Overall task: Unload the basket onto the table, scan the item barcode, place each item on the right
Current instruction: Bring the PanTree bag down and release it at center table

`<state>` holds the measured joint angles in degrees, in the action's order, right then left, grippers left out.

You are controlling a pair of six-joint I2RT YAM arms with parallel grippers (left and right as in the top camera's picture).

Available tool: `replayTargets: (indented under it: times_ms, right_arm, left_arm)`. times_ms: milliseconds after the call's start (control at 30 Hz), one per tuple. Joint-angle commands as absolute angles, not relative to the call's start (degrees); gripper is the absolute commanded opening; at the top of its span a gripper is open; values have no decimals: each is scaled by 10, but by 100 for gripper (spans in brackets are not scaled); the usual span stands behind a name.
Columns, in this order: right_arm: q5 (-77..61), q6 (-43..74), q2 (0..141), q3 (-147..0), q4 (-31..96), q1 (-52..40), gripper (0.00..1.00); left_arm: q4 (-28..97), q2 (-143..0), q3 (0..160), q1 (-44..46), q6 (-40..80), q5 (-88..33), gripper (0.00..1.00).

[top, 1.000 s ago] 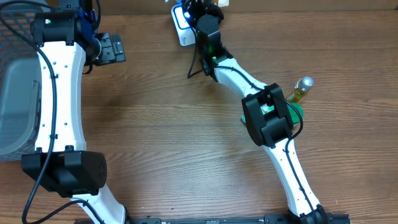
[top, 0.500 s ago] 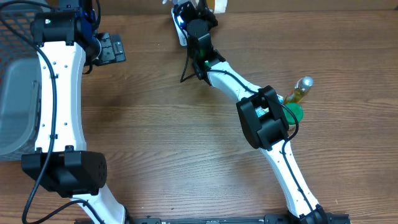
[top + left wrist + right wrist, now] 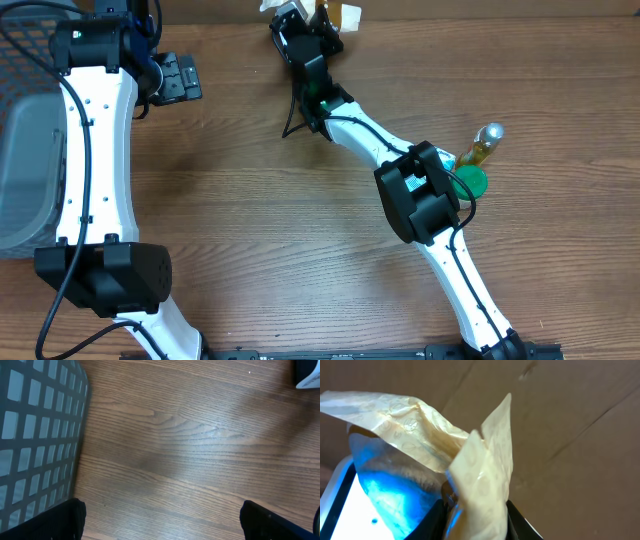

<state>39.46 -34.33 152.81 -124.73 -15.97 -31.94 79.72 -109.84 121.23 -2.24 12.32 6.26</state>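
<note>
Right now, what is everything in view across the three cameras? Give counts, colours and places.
packet: one, cream, translucent and crinkled, held over the scanner at the table's far edge
scanner: one, white with a blue glow, far centre, under the packet
bottle: one, yellowish with a silver cap, right side of the table
green object: one, round, beside the bottle, partly behind the right arm
basket: one, grey mesh, left edge
cardboard: brown, behind the packet
table: one, brown wood
left end effector: black, open, empty, near the basket
right end effector: black, closed on the packet
</note>
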Motion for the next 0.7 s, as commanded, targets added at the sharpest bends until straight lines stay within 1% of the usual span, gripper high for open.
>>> replayTargets:
  times_ms: [0, 133, 333, 433, 567, 667]
  right_arm:
    - [415, -310, 1497, -1255, -117, -321, 4]
    - [408, -283, 1466, -1255, -67, -321, 4]
    - [390, -207, 1370, -1255, 75, -321, 4]
    - [335, -155, 1319, -1255, 199, -321, 4]
    - [305, -61, 1272, -1255, 346, -316, 4]
    - [244, -9, 1246, -1255, 486, -303, 4]
  left_arm:
    - [797, -1090, 1219, -17, 129, 64, 100]
    - [797, -1090, 1219, -17, 129, 64, 100]
    - [797, -1090, 1219, -17, 129, 64, 100]
    - [797, -1090, 1219, -17, 129, 64, 99]
    - [797, -1090, 1219, -17, 129, 64, 100]
    - [797, -1090, 1219, -17, 129, 64, 100]
